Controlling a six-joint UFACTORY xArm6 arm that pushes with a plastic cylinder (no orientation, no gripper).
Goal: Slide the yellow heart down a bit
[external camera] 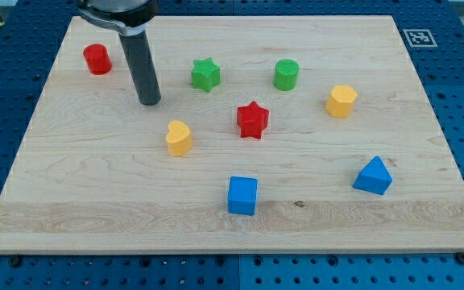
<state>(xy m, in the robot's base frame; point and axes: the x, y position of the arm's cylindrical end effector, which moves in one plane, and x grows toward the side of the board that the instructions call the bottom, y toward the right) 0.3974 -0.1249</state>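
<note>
My tip [149,102] sits on the table [425,234] just above the yellow heart [179,138], a bit to the view's left, not touching. No jaws on this arm (just a rod). Red star [253,119] is near, on the heart's right.

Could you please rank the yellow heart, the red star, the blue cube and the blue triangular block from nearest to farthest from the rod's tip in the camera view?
From my tip:
1. Yellow heart, just below and right of it.
2. Red star, to the view's right.
3. Blue cube, toward the view's bottom.
4. Blue triangular block, far at the lower right.
</note>
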